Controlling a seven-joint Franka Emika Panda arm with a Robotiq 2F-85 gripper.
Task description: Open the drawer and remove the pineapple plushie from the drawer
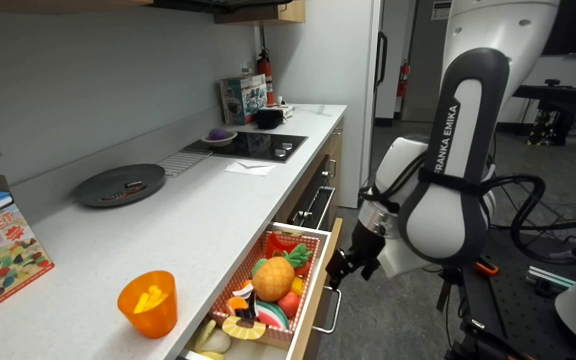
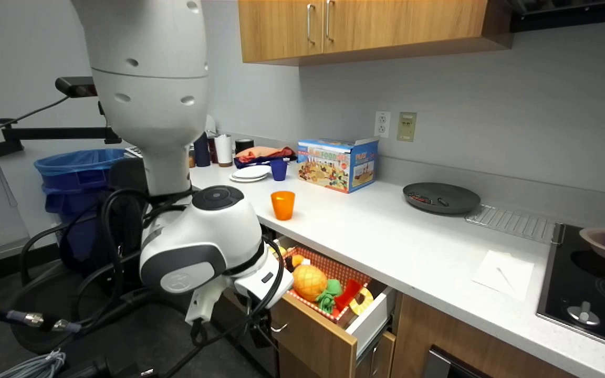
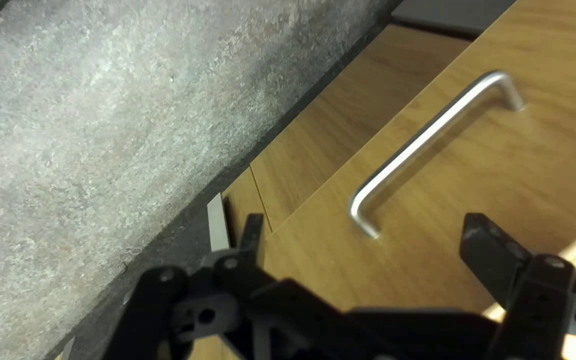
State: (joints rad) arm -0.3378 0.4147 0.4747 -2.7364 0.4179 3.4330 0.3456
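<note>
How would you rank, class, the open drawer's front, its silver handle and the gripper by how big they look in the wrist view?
1. Drawer front, clearly
2. Gripper, though nearness to the camera enlarges it
3. Silver handle

Above the pulled-out drawer (image 2: pixel 375 317), the way down to the pineapple plushie (image 1: pixel 272 280) lay open, but toy fruits (image 1: pixel 288 303) crowded its sides. The drawer front (image 3: pixel 423 235) stood between it and the tool (image 3: pixel 364 225); the counter (image 1: pixel 203 220) bordered the rear.
</note>
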